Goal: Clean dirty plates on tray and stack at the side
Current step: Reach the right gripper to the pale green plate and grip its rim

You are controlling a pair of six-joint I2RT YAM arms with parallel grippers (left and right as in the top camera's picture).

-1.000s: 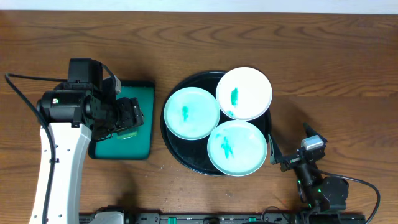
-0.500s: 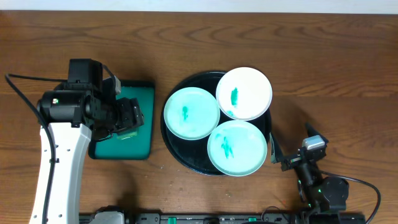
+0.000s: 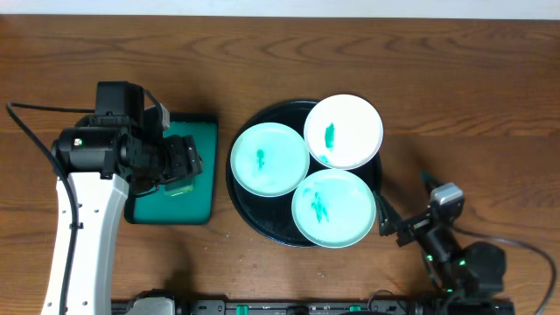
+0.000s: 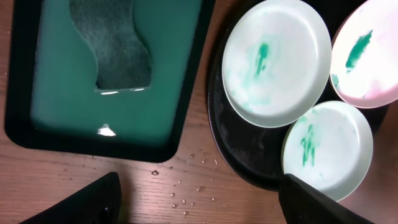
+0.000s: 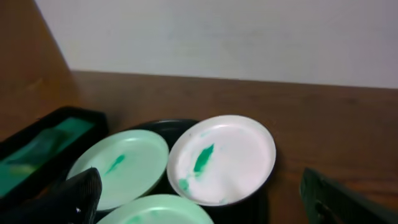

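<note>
Shifting slightly rightward, the right gripper [image 3: 391, 229], fingers spread, sits just beside the tray [image 3: 259, 219]; nothing is wiped yet. All three plates [image 3: 269, 158] lie smeared on the tray. The left gripper [image 3: 185, 164], also spread, hovers near the sponge [image 4: 113, 46]. Open table [image 3: 472, 105] right of the tray leaves stacking room.

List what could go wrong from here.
1. The three plates crowd the tray, rims touching or overlapping; lifting one may drag a neighbour.
2. The nearest plate reaches the tray's rim by the open right gripper; a nudge could slide it off.
3. The sponge lies in liquid in the green tray, under the open left gripper; drops dot the table, and carrying it may drip more.
</note>
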